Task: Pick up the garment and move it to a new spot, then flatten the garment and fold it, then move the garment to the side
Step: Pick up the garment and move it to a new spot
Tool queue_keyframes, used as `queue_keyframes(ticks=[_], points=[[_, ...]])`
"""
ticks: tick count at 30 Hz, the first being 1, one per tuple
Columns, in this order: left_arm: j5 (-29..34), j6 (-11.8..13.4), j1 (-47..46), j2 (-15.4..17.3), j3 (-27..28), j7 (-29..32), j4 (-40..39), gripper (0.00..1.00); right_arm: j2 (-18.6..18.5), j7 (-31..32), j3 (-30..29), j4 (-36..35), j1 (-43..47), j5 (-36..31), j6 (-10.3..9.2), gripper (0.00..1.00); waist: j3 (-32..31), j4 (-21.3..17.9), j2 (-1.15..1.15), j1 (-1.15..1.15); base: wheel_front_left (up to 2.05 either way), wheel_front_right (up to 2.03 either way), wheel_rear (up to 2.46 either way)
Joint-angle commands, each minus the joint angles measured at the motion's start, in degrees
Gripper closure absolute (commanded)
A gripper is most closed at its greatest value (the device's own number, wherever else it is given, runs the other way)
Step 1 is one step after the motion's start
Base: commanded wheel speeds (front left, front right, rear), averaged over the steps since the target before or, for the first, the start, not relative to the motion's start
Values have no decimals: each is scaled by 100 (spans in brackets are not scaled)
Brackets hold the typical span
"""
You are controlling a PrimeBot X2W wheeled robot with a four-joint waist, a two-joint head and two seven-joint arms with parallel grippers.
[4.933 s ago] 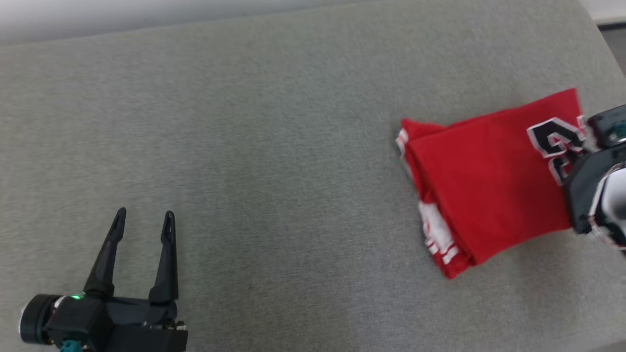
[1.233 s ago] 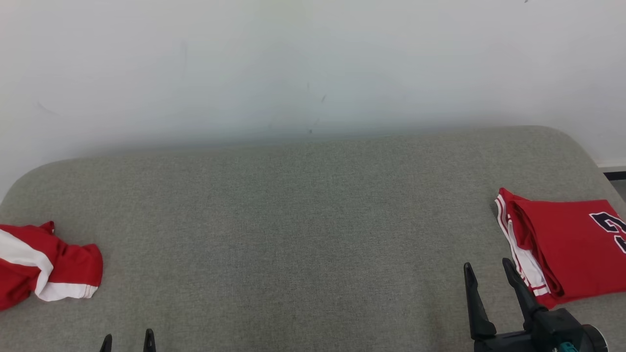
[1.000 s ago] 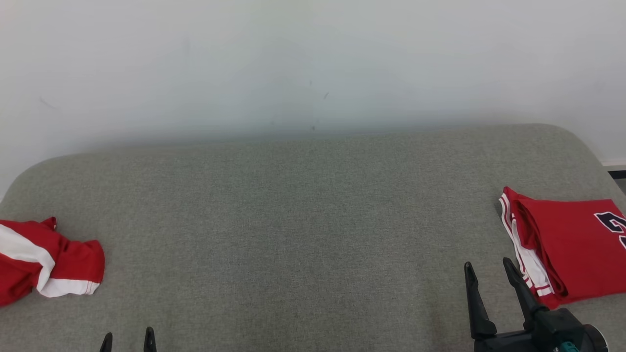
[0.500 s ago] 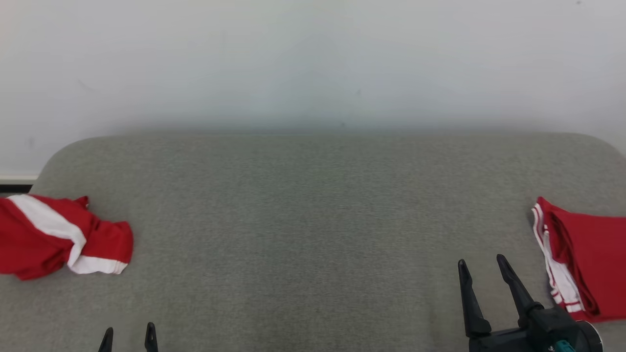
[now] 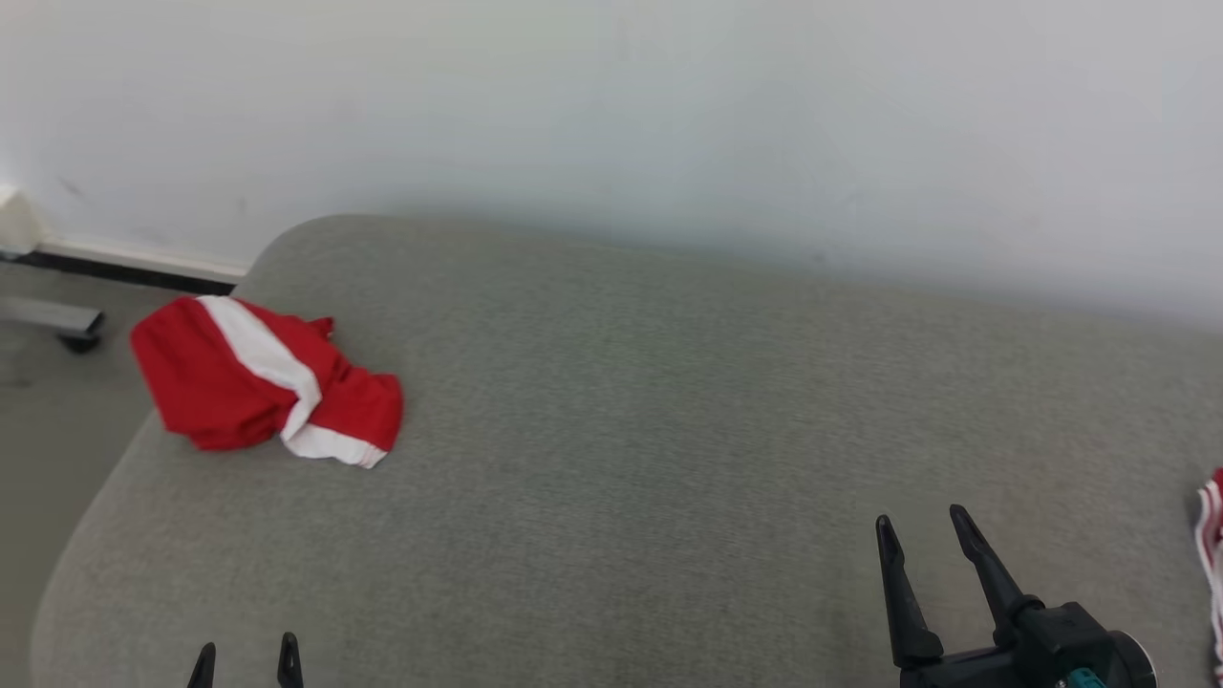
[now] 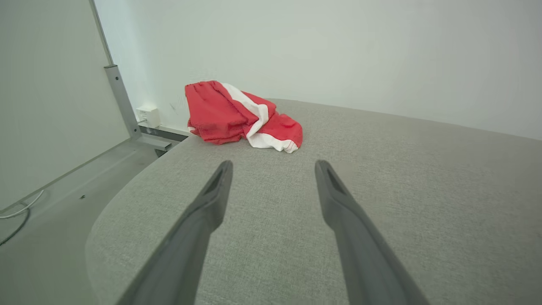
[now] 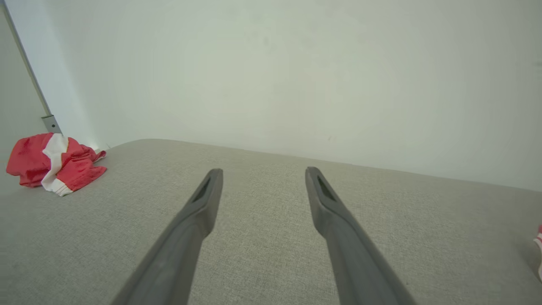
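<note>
A crumpled red garment with a white band [image 5: 263, 382] lies near the far left corner of the grey cushioned surface [image 5: 621, 459]. It also lies ahead of my left fingers as the garment [image 6: 241, 116], and far to the left as the garment [image 7: 53, 163] in the right wrist view. My left gripper [image 5: 246, 653] is open at the bottom left, well short of the garment, with nothing between its fingers [image 6: 203, 212]. My right gripper [image 5: 922, 526] is open at the lower right, empty, over bare cushion.
The edge of a folded red garment with white trim [image 5: 1212, 545] peeks in at the right border. A white wall [image 5: 669, 115] runs behind the cushion. Left of the cushion is grey floor with a metal post [image 6: 123, 103] and its foot [image 5: 57, 320].
The head view has swung left: the crumpled garment now sits further right and higher in the picture, and the folded garment has nearly left it. Both grippers stay open.
</note>
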Motion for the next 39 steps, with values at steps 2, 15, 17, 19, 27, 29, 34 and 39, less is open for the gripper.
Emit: queue_keyframes(ticks=[2,15,17,19,27,29,34,39], points=[[43,-17,89,-2,26,-18,-31,0,8,0,45,14,-10,48,-16,0,5,493,0,0,0,0,0],[43,-38,221,-1,218,-17,-95,0,7,0,138,86,77,124,-16,0,-65,1112,0,0,0,0,0],[37,-40,229,-1,252,-18,-88,0,6,-1,155,93,60,130,-16,0,-65,1141,0,0,0,0,0],[32,-42,226,-1,263,-17,-80,0,6,-1,160,94,54,132,-16,0,-65,1152,0,0,0,0,0],[-14,-31,157,-1,351,-18,-59,0,7,-1,214,141,29,3,-16,0,-20,1157,0,0,0,0,0],[-13,-33,132,-1,364,-17,-35,0,7,-1,224,147,16,-17,-16,0,-6,1122,0,0,0,0,0],[-88,-36,-5,2,374,-18,17,0,6,-1,269,125,-60,-39,-16,0,80,1001,0,0,0,0,0],[-120,-40,-552,306,216,-17,306,0,-12,-1,364,81,-235,-187,-16,0,382,758,0,0,0,0,0]])
